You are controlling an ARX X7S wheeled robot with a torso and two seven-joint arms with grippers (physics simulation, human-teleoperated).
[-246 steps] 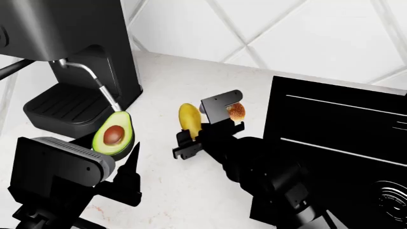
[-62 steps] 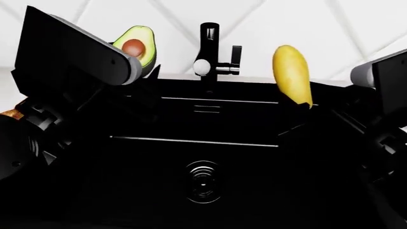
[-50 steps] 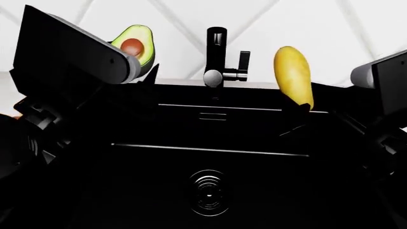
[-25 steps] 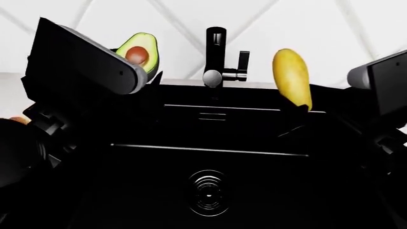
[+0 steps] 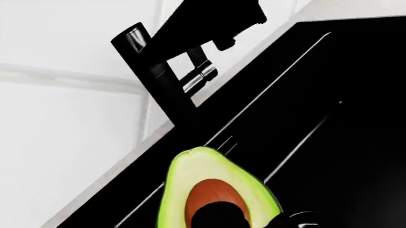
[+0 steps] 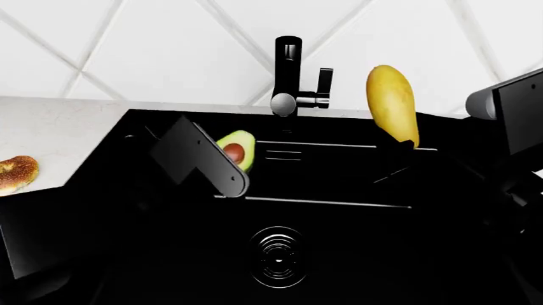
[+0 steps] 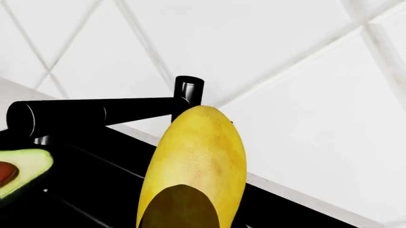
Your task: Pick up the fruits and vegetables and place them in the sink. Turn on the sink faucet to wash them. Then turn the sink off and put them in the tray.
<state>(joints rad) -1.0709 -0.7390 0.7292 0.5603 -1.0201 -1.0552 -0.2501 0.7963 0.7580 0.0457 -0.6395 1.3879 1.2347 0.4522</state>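
A white tiled wall (image 6: 170, 57) with pale diagonal grout lines fills the far side. Below it, a light speckled counter (image 6: 60, 130) runs along the left, carrying a browned bagel (image 6: 15, 174) at its left edge.

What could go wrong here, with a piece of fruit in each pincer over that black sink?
The left pincer holds the halved avocado well above the sink's bottom; released there it may roll over the drain. The right pincer holds the yellow fruit high, only by its lower end, so it could tip out and bounce. That fruit also hangs near the faucet lever and might knock it.
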